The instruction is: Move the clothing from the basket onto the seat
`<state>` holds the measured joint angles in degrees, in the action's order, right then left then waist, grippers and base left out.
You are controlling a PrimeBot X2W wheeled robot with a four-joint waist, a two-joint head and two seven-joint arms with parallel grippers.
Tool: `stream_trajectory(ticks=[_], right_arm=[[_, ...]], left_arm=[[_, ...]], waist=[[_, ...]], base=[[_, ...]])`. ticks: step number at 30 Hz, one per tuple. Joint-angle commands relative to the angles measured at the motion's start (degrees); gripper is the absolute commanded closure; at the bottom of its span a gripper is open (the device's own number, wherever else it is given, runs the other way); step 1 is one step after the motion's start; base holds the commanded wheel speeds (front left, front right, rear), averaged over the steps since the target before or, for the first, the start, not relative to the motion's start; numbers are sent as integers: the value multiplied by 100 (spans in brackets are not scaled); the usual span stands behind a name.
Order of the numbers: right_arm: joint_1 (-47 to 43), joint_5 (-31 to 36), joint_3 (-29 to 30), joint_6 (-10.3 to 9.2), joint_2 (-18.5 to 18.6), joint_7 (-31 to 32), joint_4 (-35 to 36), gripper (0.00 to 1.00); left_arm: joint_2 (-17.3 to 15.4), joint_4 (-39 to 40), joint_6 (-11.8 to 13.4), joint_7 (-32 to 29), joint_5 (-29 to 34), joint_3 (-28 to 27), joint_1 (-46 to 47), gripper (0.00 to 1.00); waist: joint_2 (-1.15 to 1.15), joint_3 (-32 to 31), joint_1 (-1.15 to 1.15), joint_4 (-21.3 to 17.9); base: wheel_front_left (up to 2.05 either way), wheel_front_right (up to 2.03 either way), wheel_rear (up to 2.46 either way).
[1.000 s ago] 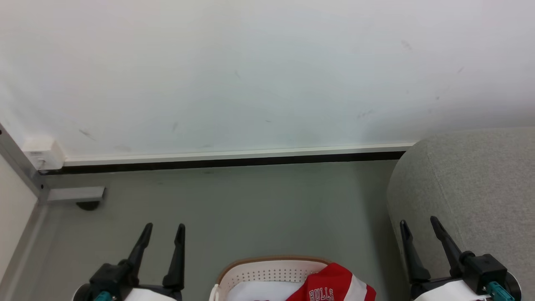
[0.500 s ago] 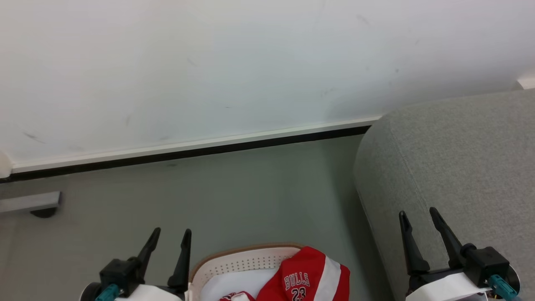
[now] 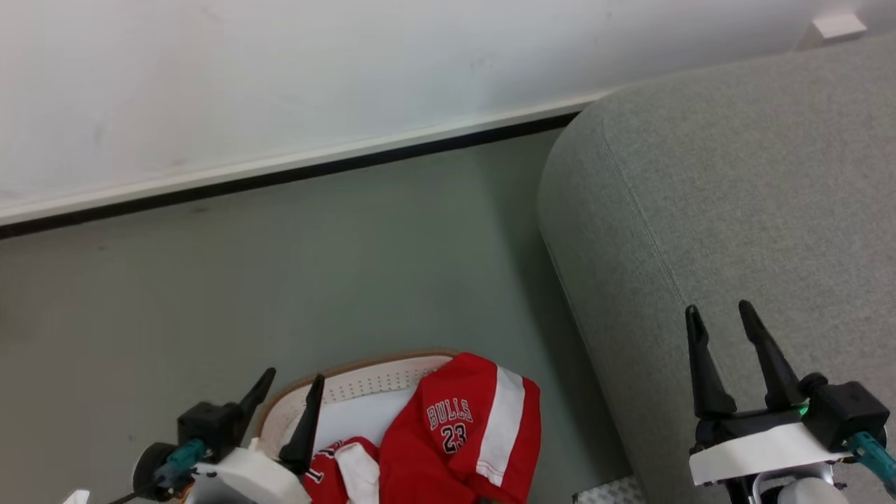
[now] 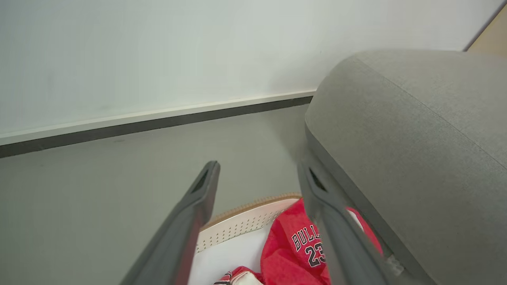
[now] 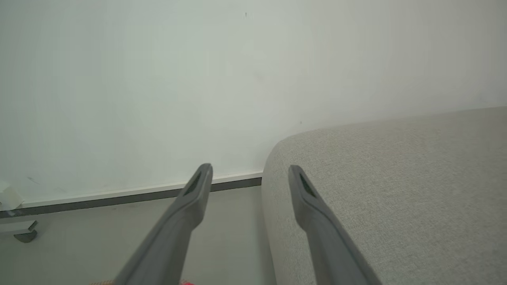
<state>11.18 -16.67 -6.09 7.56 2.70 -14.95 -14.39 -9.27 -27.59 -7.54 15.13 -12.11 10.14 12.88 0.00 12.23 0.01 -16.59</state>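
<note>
Head view: open floor separates basket from seat edge.

Plain white wall along the back, matt, faintly scuffed. At its foot a white skirting over a thin dark strip, slanting across the head view. Below that, smooth grey-green floor, dull. Grey fabric seat at the right, rounded corner near the skirting, a seam down its side. Small white box against the wall just above the seat's far edge. In the right wrist view, a grey metal bracket low by the wall, far left. Tan panel in the left wrist view's top right corner. Soft, even light; faint shade on the floor beside the seat.
</note>
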Motion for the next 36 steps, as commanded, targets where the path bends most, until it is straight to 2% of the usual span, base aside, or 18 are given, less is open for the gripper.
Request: stream_trajectory(ticks=[1, 8, 21, 29, 36], right_arm=[[114, -100, 17, -13, 6, -11, 141, 0], [276, -312, 43, -13, 6, -11, 440, 0], [642, -715, -17, -13, 7, -12, 861, 0], [728, -984, -66, -13, 7, -12, 1094, 0], [741, -1105, -205, -13, 6, -11, 1166, 0]], left_arm=[[-160, -221, 3, 2, -100, 123, 186, 0], [-493, -1094, 3, -266, -302, 732, 778, 0], [-1138, -2583, 4, -1767, -812, 2819, 2078, 0], [-1380, -3056, 4, -2092, -1035, 3836, 2533, 0], [-1543, -3374, 3, -2323, -1182, 4468, 2884, 0]], waist=[[0, 449, -1, -262], [0, 1033, -1, -441], [0, 2215, -1, -739], [0, 2666, -1, -969], [0, 2978, -1, -1148]], base=[[0, 0, 0], [0, 0, 0], [0, 0, 0], [0, 0, 0], [0, 0, 0]])
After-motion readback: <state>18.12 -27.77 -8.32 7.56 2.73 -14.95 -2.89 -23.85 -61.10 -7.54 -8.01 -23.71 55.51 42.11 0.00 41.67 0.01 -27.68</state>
